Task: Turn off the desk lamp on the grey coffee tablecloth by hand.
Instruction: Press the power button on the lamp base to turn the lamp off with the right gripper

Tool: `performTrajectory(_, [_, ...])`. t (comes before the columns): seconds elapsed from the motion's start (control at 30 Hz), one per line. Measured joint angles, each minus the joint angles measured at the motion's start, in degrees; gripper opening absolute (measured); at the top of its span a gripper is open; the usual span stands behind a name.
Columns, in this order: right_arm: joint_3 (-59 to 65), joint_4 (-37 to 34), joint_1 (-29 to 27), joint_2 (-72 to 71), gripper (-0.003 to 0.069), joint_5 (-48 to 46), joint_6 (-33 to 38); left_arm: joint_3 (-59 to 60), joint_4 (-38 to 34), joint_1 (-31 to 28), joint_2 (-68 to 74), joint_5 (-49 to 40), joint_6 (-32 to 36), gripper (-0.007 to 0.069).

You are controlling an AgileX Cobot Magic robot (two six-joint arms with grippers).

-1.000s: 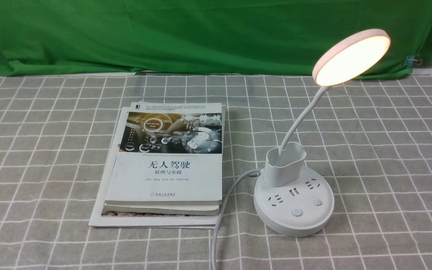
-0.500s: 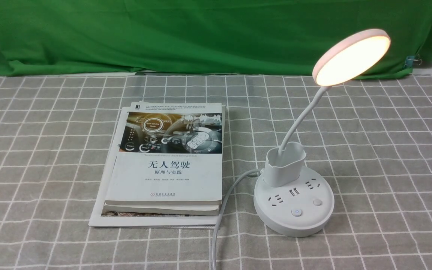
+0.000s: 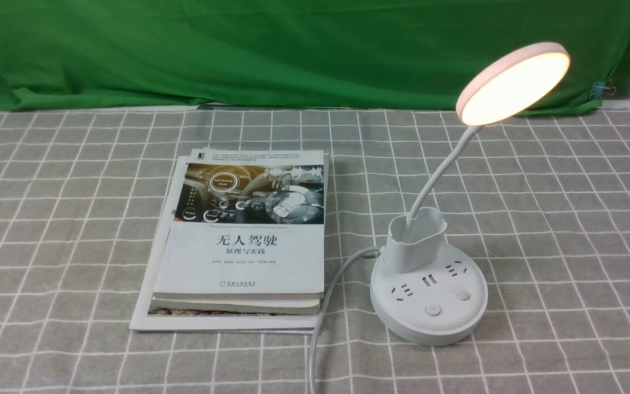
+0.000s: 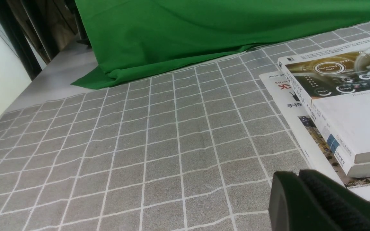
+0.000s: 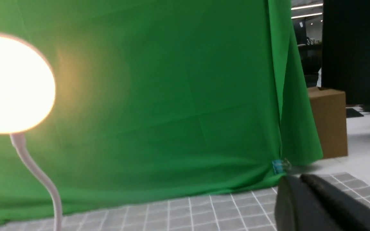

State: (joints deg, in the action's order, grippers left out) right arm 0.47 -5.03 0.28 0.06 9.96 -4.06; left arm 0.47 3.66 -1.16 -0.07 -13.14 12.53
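The desk lamp (image 3: 429, 323) stands upright and lit on the grey coffee tablecloth (image 3: 566, 273), at about four o'clock from the front view's centre. Its glowing disc head (image 3: 517, 85) leans toward one o'clock from the base, on a curved neck (image 3: 439, 175) rising out of the pen cup (image 3: 413, 249). On the base, one button (image 3: 432, 310) sits near six o'clock, the other (image 3: 462, 295) between three and four. A stack of books (image 3: 244, 257) lies flat between nine and ten o'clock from the base, with the grey cord (image 3: 342, 273) running between them. A green backdrop (image 3: 293, 54) hangs at twelve o'clock. The left end effector (image 4: 295, 173) is closed, its fingertips together over the cloth; the right end effector (image 5: 295, 178), blurred, is closed too.
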Motion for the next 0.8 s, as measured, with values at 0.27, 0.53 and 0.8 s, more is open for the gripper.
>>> performTrajectory(0.27, [-5.9, 0.0, 0.0, 6.1, 0.0056, -4.8, -2.2, 0.0, 0.0, 0.0, 0.0, 0.0, 0.0, 0.0019])
performTrajectory(0.53, [-16.8, 0.0, 0.0, 25.3, 0.0056, -11.3, 0.1, 0.0, 0.0, 0.0, 0.0, 0.0, 0.0, 0.0019])
performTrajectory(0.8, [-17.3, 0.0, 0.5, 38.7, 0.0059, -7.2, -5.1, 0.0, 0.0, 0.0, 0.0, 0.0, 0.0, 0.0019])
